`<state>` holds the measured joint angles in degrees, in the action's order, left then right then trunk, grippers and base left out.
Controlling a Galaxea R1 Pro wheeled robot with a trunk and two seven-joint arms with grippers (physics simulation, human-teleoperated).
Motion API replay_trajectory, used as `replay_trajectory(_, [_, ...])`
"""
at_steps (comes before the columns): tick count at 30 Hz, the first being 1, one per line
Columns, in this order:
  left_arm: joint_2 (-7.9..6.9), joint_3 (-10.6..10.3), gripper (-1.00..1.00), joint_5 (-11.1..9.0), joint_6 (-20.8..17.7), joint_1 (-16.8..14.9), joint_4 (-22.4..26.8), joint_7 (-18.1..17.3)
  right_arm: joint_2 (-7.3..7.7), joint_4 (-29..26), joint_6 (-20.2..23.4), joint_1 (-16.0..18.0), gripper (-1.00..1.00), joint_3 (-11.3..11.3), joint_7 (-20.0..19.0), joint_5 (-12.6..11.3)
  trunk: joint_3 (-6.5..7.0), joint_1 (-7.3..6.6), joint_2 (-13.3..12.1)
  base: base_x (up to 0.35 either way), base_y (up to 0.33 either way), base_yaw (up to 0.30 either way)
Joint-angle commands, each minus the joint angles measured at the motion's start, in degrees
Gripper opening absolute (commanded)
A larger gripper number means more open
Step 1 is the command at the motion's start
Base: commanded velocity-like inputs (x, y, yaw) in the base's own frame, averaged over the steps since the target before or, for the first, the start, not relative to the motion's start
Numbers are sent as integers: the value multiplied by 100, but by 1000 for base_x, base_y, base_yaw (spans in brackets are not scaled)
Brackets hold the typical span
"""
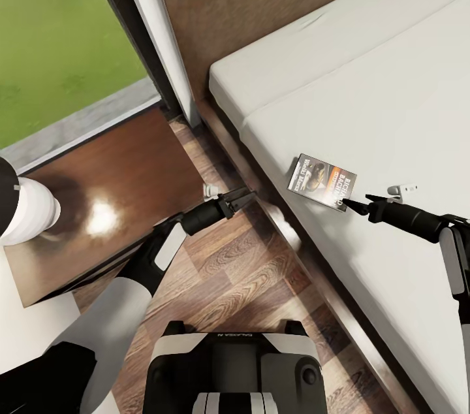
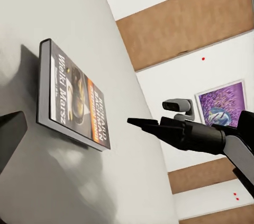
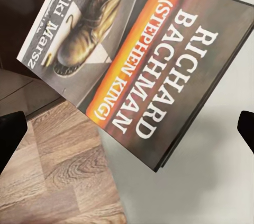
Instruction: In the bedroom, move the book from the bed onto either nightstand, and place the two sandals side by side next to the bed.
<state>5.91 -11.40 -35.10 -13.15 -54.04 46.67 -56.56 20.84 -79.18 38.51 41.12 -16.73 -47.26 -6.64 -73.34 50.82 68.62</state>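
Was in a home bedroom: low bed (image 1: pixel 365 107) with dark wood headboard (image 1: pixel 261 2) and pale mattress, reddish-brown nightstand (image 1: pixel 111 198) right beside it, wood-plank floor (image 1: pixel 241 277), white walls, dark-framed window (image 1: pixel 59 29) onto grass. My left wrist view caught a framed purple picture (image 2: pixel 222 105) on the far wall.

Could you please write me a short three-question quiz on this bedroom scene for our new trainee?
1. True or false: the book lies on the nightstand.
2. Which gripper is nearest the book? A) left gripper B) right gripper
3. What surname is printed in large white letters after RICHARD on the cover?

Key:
1. False; it lies on the bed, near the mattress edge.
2. B; its fingers point at the book's edge.
3. BACHMAN.
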Motion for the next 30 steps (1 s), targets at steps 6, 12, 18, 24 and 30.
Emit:
replay_trajectory(6, [3, -11, 100, -62, -65, -1, -2, -3, 0, -1, 43, 2, 100, -2, -3, -39, -74, 88, 163, 0, 0, 0])
replay_trajectory(12, [6, -11, 100, -65, -78, -1, -7, 4, -1, -1, 43, 2, 100, -3, -3, -39, -182, 220, 403, 0, 0, 0])
replay_trajectory(18, [7, -11, 100, -67, -82, -1, -8, 10, -1, -1, 43, 2, 100, -5, 1, -39, -289, 352, 644, 0, 0, 0])
replay_trajectory(24, [9, -11, 100, -68, -91, -1, -8, 20, 0, -1, 43, 2, 100, -6, 0, -39, -397, 484, 885, 0, 0, 0])
replay_trajectory(30, [19, -18, 100, -68, -98, -1, -3, 29, 3, -6, 43, 2, 100, -8, -3, -39, -505, 615, 1125, 0, 0, 0])
